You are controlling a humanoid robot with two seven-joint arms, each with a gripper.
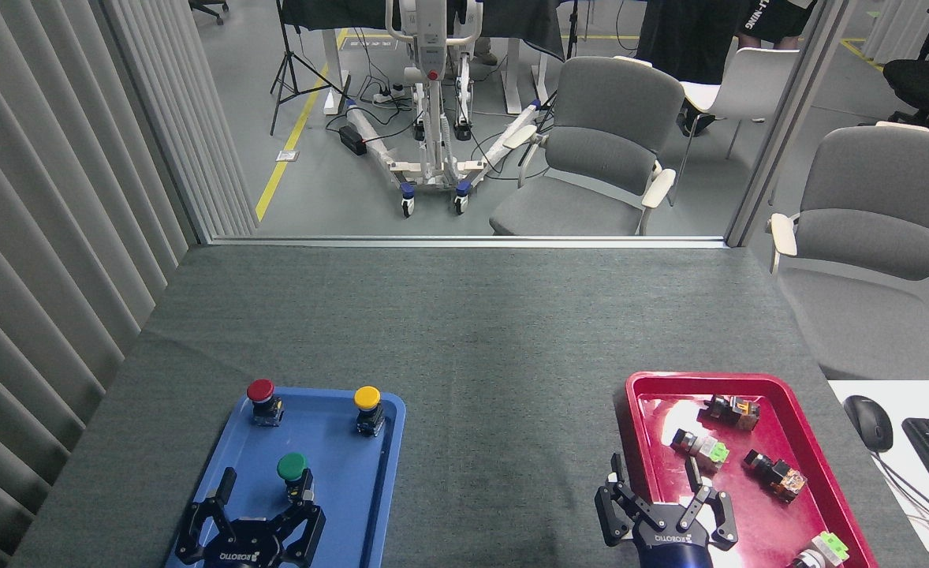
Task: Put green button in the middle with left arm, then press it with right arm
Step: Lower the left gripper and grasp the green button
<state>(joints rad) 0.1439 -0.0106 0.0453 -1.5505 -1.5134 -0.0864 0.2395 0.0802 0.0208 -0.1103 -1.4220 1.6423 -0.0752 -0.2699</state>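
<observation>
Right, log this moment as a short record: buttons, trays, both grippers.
green button: round dark-green mushroom-cap push-button, upright on blue plastic tray
other buttons: red-capped and yellow-capped, far end of same tray
left gripper: black, fingers spread, near side of green button, not gripping
right gripper: open, over red plastic tray
table middle: bare grey cloth

Black multi-fingered left gripper [263, 505] has its jaws spread wide, fingers pointing away; black right gripper [662, 497] on a dark blue wrist seemingly likewise.
</observation>
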